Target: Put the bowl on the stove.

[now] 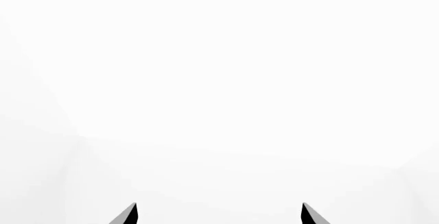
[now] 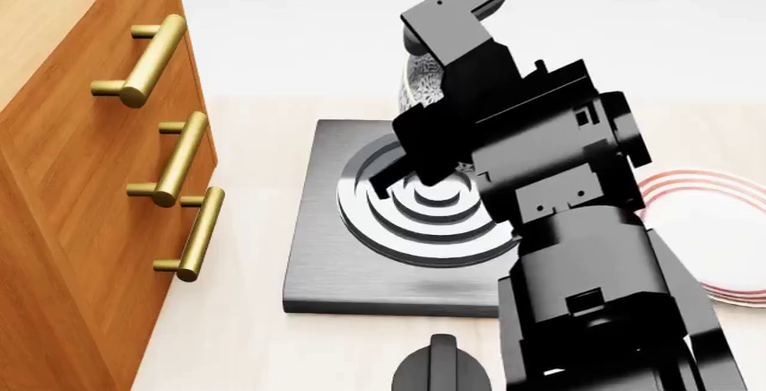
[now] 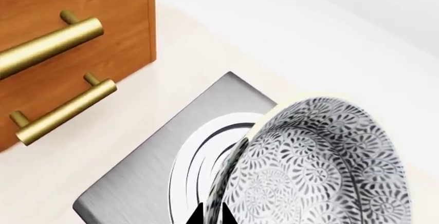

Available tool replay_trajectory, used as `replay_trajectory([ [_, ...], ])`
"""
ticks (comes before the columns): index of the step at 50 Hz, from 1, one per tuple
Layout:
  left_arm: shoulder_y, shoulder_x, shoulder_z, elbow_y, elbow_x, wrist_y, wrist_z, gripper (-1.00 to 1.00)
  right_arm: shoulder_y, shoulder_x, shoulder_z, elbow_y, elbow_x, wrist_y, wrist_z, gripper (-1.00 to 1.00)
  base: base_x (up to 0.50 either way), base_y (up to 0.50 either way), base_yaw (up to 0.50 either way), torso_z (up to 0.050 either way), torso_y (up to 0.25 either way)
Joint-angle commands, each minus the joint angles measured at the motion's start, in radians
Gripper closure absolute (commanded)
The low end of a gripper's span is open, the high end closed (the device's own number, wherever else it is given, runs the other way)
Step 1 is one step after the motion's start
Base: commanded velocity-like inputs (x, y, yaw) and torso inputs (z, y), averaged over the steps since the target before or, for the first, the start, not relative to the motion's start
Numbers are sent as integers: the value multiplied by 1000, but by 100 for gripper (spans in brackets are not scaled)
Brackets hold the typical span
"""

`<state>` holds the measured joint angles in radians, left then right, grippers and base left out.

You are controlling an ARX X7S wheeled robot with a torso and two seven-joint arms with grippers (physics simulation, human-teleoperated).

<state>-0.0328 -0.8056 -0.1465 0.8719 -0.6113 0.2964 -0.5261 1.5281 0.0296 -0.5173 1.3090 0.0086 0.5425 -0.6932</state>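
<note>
The bowl (image 3: 322, 167), white with a fine grey floral pattern, is gripped by its rim in my right gripper (image 3: 211, 215) and hangs tilted on its side above the stove (image 3: 137, 183). In the head view only a sliver of the bowl (image 2: 422, 82) shows behind my right arm, above the far part of the stove (image 2: 347, 256), a dark grey slab with round burner rings. My left gripper (image 1: 219, 213) is open and empty, facing only white background; it does not show in the head view.
A wooden cabinet (image 2: 84, 140) with brass handles stands left of the stove. A white plate with red rim rings (image 2: 718, 230) lies to the right. A black round knob (image 2: 440, 369) sits at the near edge. My right arm (image 2: 562, 230) hides much of the counter.
</note>
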Motion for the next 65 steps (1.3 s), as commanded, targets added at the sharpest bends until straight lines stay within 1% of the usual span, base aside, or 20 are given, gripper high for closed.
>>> replay_trajectory([
  [1,7,4,-9,0,26,-6,-9,-100,5,-4,13,0,-4,-1,4,100,0,0,0,0,0],
  [8,9,4,-6,0,34,0,-1,-100,5,-4,13,0,-4,-1,4,100,0,0,0,0,-184],
  [9,1,11,-8,-2,30,-8,-17,-100,5,-4,13,0,-4,-1,4,100,0,0,0,0,-250],
  [11,0,11,-8,-3,31,-14,-22,-100,5,-4,13,0,-4,-1,4,100,0,0,0,0,-28],
  [12,-3,10,-10,-7,8,-19,-32,-100,5,-4,13,0,-4,-1,4,100,0,0,0,0,0],
  [17,0,7,-15,-2,17,-21,-33,-100,5,-4,13,0,-4,-1,4,100,0,0,0,0,0],
  [24,0,7,-10,1,32,-22,-29,-100,5,-4,13,0,-4,-1,4,100,0,0,0,0,0],
  [27,7,4,-7,1,16,-5,-10,-100,5,-4,13,0,-4,-1,4,100,0,0,0,0,0],
  [33,3,7,-14,-2,22,-10,-22,-100,5,-4,13,0,-4,-1,4,100,0,0,0,0,-223],
  [40,6,13,-21,-5,18,-9,-31,-100,5,-4,13,0,-4,-1,4,100,0,0,0,0,-4],
  [52,9,11,-14,-1,38,-11,-22,-100,5,-4,13,0,-4,-1,4,100,0,0,0,0,0],
  [56,16,10,-11,-1,25,11,-1,-100,5,-4,13,0,-4,-1,4,100,0,0,0,0,0],
  [59,17,7,-4,-1,34,12,9,-100,5,-4,13,0,-4,-1,4,100,0,0,0,0,-221],
  [62,8,12,-9,-6,28,5,-7,-100,5,-4,13,0,-4,-1,4,100,0,0,0,0,-250],
  [65,10,14,-8,-7,31,7,-5,-100,5,-4,13,0,-4,-1,4,100,0,0,0,0,-20],
])
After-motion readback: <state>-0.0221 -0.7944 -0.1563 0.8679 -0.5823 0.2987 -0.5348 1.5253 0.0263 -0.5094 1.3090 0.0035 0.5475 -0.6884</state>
